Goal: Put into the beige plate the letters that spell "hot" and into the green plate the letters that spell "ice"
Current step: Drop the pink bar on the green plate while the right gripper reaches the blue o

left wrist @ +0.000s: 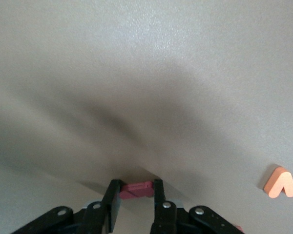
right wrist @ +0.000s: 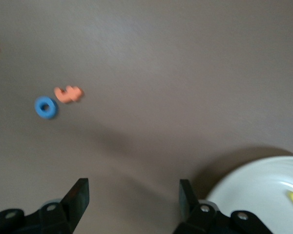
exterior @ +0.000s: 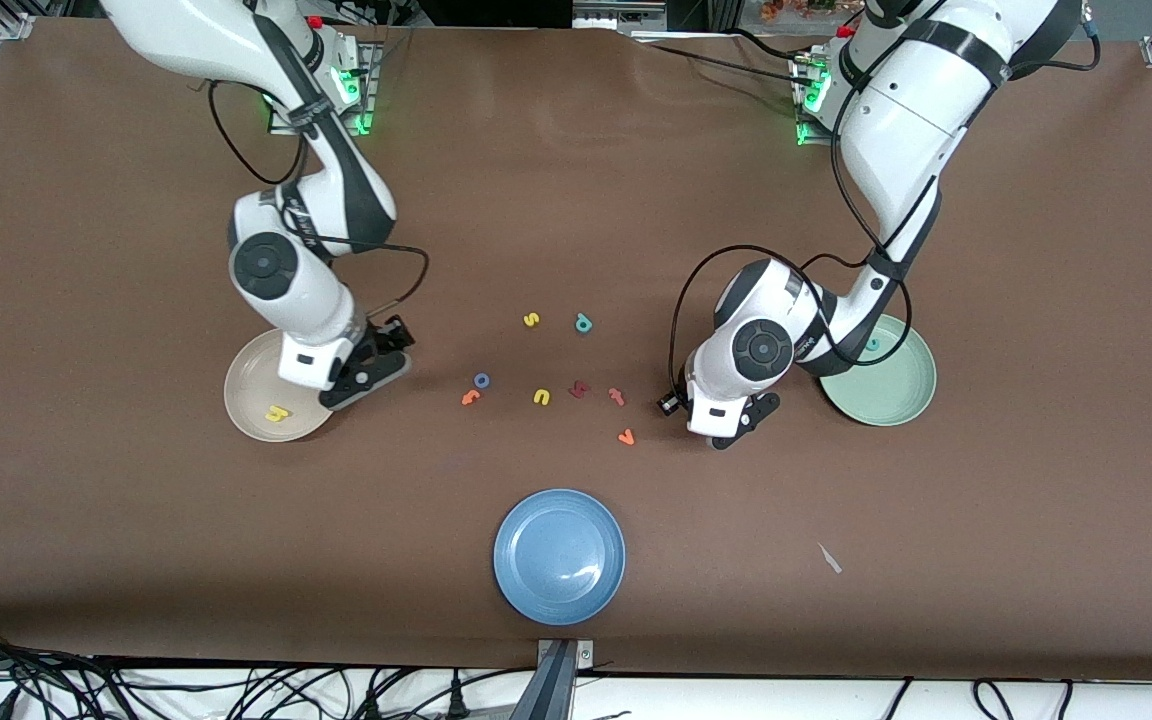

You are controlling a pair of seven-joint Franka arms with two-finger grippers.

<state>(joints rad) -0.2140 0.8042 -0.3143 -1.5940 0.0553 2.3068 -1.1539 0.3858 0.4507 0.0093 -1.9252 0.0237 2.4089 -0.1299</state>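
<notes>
Brown paper covers the worktop (exterior: 576, 200), and three plates sit on it: the beige plate (exterior: 248, 398) toward the right arm's end, the green plate (exterior: 896, 395) toward the left arm's end, and a blue plate (exterior: 559, 556) nearest the front camera, which the task leaves out.

Both arms are bent low. The right tool (right wrist: 134, 197) hangs over the beige plate's edge with its jaws spread and nothing between them; a yellow h (exterior: 277, 412) already lies in that plate, so this reads as a drop just made. A teal c (exterior: 874, 344) shows in the green plate, partly hidden by the left arm.

Down at the worktop beside the green plate, the left tool (left wrist: 136, 195) is clenched on a dark red i (left wrist: 136, 189), a short bar pinched end to end, likely for the lift into the green plate.

Loose letters lie between the two plates: a blue o (exterior: 481, 380) touching an orange letter (exterior: 471, 397), probably the e, and an orange t (exterior: 617, 396) still to collect, along with a yellow u (exterior: 541, 397), a yellow s (exterior: 531, 320) and a teal p (exterior: 583, 323).
</notes>
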